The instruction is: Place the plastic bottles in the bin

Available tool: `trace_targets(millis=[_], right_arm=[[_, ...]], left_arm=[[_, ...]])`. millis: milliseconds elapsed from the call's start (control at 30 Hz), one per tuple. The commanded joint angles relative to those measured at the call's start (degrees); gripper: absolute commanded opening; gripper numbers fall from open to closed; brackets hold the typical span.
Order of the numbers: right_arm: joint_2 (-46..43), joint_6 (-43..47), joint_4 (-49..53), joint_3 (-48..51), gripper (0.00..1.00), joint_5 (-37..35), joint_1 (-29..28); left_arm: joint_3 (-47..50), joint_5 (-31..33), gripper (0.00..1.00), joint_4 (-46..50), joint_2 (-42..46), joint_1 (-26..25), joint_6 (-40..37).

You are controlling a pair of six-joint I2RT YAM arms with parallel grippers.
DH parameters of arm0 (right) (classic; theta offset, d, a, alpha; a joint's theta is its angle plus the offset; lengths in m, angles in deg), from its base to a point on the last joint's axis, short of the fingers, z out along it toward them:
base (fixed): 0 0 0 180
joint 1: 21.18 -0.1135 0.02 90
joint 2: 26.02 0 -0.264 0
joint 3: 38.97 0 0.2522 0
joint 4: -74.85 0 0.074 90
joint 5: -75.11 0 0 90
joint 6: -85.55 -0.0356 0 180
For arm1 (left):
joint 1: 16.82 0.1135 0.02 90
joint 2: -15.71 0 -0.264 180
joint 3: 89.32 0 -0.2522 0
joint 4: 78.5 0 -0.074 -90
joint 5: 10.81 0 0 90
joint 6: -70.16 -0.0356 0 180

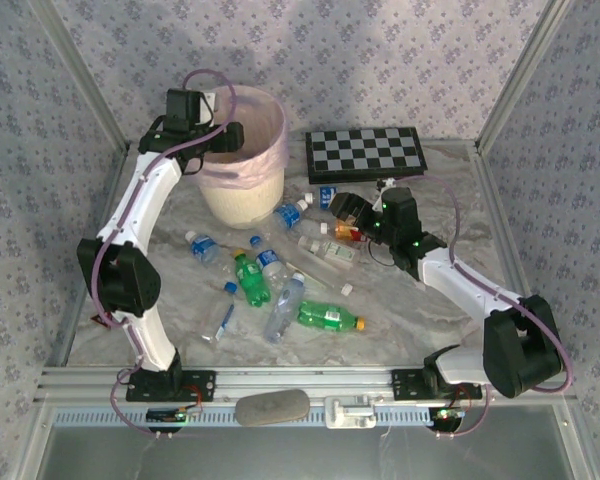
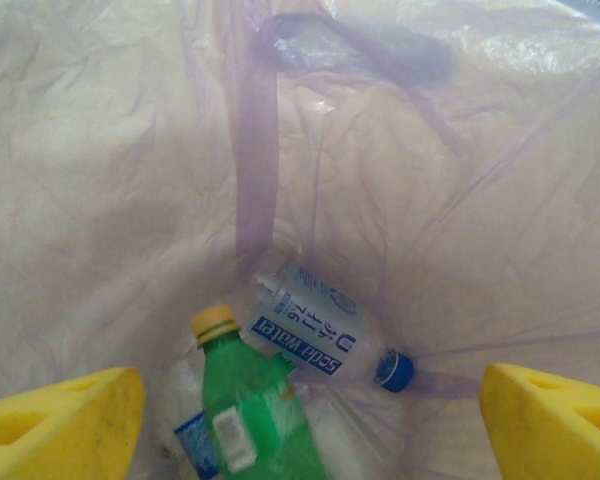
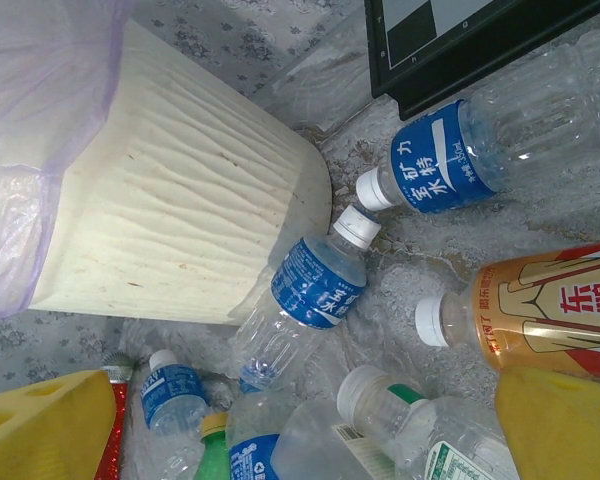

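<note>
bin: your cream bin (image 1: 242, 185), with its pink liner (image 1: 270, 125), stands by the far-left corner of the tabletop (image 1: 410, 335).
in bin: clear bottle (image 2: 320, 335) at the bottom, blue cap, label reads "Soda Water". A green bottle (image 2: 250, 420) with a yellow cap lies against it.
left claw: (image 1: 223, 135) over the bin mouth. Yellow fingers (image 2: 60, 420) spread wide, pinching nothing.
loose bottles: your pile (image 1: 280, 285) lies mid-tabletop. The orange-capped green one (image 1: 328, 317) is toward the near edge.
right claw: (image 1: 345, 207) low over the pile's far side, spread, gripping nothing.
labels: orange-labelled bottle (image 3: 540, 310) reads "东鹏". Blue-labelled bottle (image 3: 315, 285) has its cap just beside the bin base, text partly readable.
chessboard: (image 1: 365, 152) at the far edge, right of the bin.
</note>
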Motion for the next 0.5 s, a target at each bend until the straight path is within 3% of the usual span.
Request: trace_targets(millis=[0,267,467], right_arm=[[-0.24,1.14,0.94,-0.69,0.99,-0.85,0.24],[0.67,2.37,3.94,-3.08,0.99,-1.20,0.33],[1.18,4.37,7.02,-5.18,0.99,-2.36,0.43]], left_arm=[[1.00,0.85,0.90,-1.80,6.13,-0.14,0.16],[7.79,1.12,1.00,-8.66,15.42,-3.05,-0.11],[17.29,-1.08,1.00,-17.20,24.29,-5.69,0.92]])
